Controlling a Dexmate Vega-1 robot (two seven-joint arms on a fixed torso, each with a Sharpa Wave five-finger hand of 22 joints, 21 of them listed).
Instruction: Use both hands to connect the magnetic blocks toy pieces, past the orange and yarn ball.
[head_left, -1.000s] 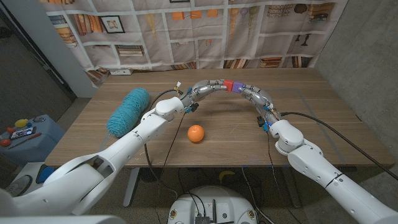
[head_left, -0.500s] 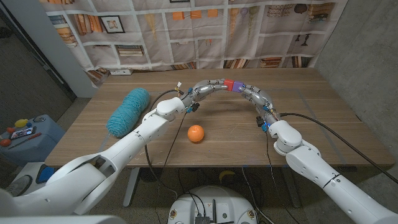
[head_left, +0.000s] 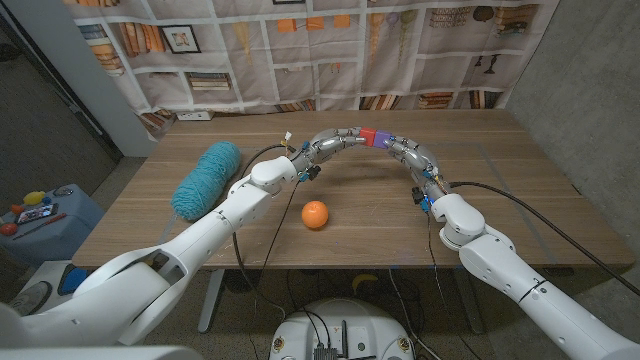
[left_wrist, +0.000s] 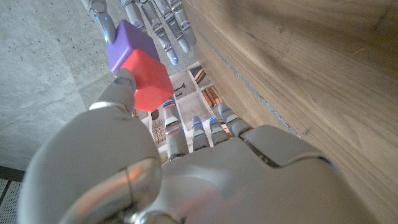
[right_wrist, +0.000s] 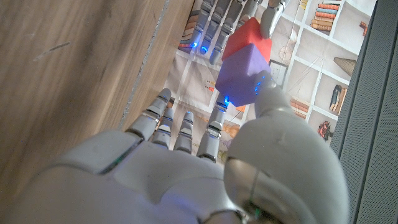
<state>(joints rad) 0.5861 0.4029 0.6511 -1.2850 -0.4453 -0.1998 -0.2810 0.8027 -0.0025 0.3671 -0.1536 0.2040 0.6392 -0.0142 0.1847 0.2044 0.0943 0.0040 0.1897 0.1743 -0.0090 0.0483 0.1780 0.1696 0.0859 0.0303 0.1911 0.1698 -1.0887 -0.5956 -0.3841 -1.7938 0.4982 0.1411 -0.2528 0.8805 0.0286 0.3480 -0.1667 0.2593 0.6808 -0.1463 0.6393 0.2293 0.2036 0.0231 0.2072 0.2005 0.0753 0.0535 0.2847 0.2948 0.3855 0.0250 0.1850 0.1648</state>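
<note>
A red block (head_left: 367, 134) and purple block (head_left: 379, 139) sit joined face to face, raised above the table's far side.

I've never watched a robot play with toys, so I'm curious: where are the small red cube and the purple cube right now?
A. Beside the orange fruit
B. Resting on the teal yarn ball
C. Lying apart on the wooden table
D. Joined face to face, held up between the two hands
D: the small red cube and the purple cube sit face to face, held above the table between the left hand and the right hand.
</note>
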